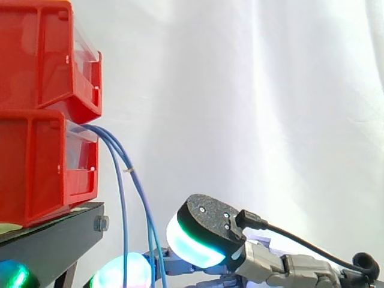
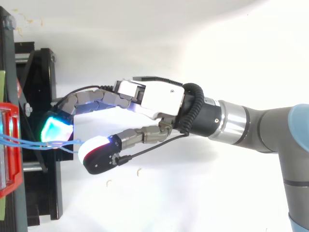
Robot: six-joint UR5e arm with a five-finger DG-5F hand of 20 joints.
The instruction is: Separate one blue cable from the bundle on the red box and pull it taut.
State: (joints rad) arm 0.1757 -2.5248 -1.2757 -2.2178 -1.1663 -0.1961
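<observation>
Grey-white hand (image 2: 159, 99) reaches in low at 6 o'clock, fingers (image 2: 57, 129) apart and clamped on nothing, straddling the blue cables (image 1: 122, 204) that hang from the lower red bin (image 1: 42, 168) at 9 o'clock; white curtain (image 1: 270, 90) behind.

Robotics laboratory test cell. A white curtain (image 1: 258, 90) closes off the background, stacked red bins (image 1: 36, 150) of the parts-storage kind sit on a black stand (image 1: 54, 243), and an industrial robot arm (image 2: 270, 128) reaches in.
</observation>
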